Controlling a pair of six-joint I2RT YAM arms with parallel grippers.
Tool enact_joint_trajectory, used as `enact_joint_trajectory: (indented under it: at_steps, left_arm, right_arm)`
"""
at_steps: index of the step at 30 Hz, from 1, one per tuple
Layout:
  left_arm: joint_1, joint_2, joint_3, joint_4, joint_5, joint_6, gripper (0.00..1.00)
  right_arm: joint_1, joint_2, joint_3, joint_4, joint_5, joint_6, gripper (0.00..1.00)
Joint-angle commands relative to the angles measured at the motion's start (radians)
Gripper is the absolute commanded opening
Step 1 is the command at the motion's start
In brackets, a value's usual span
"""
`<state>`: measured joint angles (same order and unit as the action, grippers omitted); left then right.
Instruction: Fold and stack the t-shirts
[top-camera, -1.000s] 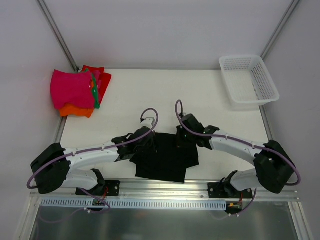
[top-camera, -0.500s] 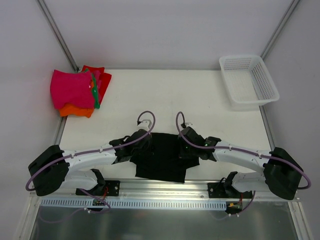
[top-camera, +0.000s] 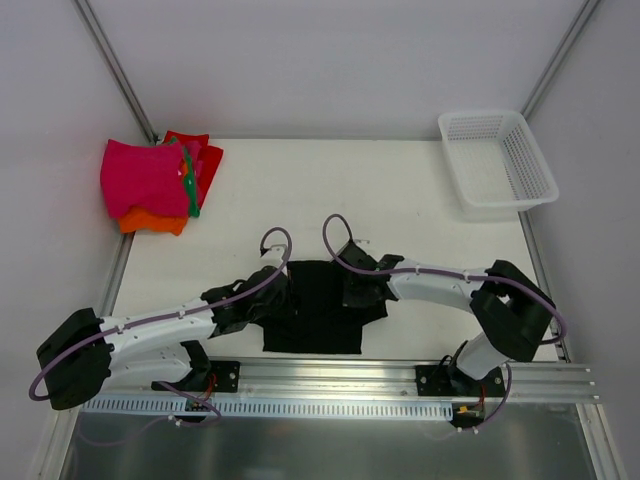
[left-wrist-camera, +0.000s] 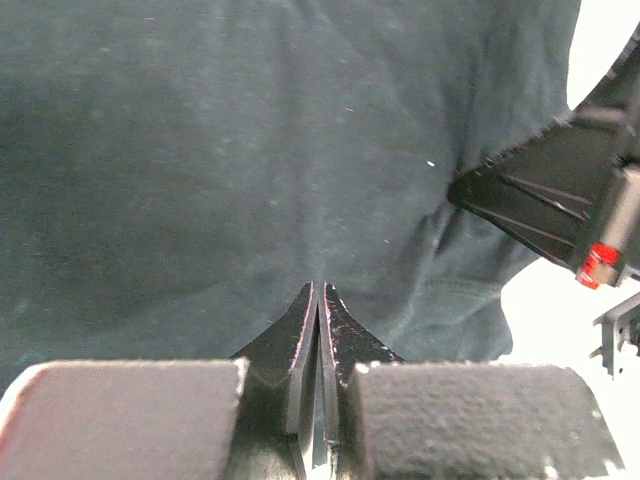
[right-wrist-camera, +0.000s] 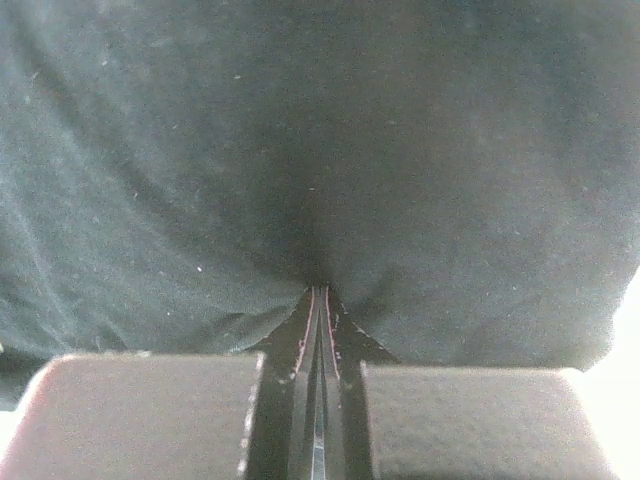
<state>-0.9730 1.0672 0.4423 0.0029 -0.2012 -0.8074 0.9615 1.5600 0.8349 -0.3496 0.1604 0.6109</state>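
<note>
Both arms have shifted a little to the left over the white worktop (top-camera: 380, 190), and the one plain black soft cloth t-shirt (top-camera: 315, 322) came with them. It is about as wide as before, a flat dark rectangle at the middle of the near edge. The left gripper (left-wrist-camera: 318, 290) and the right gripper (right-wrist-camera: 318, 292) each have their fingers pressed together, pinching this black cloth. At the far left corner lie four folded shirts in a pile: the magenta-pink t-shirt (top-camera: 145, 178), the orange t-shirt (top-camera: 152, 221), the red t-shirt (top-camera: 205, 160) and the green t-shirt (top-camera: 188, 186). One white plastic mesh basket (top-camera: 497, 165) stands at the far right corner.
</note>
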Motion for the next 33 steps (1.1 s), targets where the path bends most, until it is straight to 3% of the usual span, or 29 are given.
enact_joint_trajectory:
  at_steps: [1, 14, 15, 16, 17, 18, 25, 33]
  left_arm:
    - [0.014, -0.039, -0.002, -0.032, -0.044, -0.015, 0.0]
    - [0.045, -0.111, -0.042, -0.139, -0.115, -0.071, 0.01]
    - [0.046, -0.122, -0.047, -0.158, -0.127, -0.105, 0.2]
    - [0.046, -0.145, -0.062, -0.182, -0.136, -0.121, 0.32]
    - [0.048, -0.157, -0.073, -0.191, -0.156, -0.151, 0.5]
    - [0.046, -0.174, -0.092, -0.201, -0.165, -0.167, 0.55]
    - [0.046, -0.386, -0.247, -0.241, -0.233, -0.325, 0.84]
    - [0.046, -0.559, -0.407, -0.071, -0.184, -0.314, 0.89]
  right_arm:
    - [-0.041, 0.144, -0.011, -0.081, 0.071, -0.002, 0.01]
    - [-0.156, 0.179, 0.234, -0.27, 0.225, -0.1, 0.0]
    - [-0.165, 0.181, 0.237, -0.27, 0.219, -0.103, 0.0]
    - [-0.168, 0.186, 0.242, -0.269, 0.218, -0.105, 0.01]
    - [-0.171, 0.189, 0.244, -0.27, 0.215, -0.108, 0.0]
    - [-0.175, 0.19, 0.242, -0.269, 0.212, -0.108, 0.01]
    - [-0.19, 0.195, 0.227, -0.244, 0.192, -0.117, 0.01]
    - [-0.19, 0.198, 0.233, -0.221, 0.157, -0.123, 0.0]
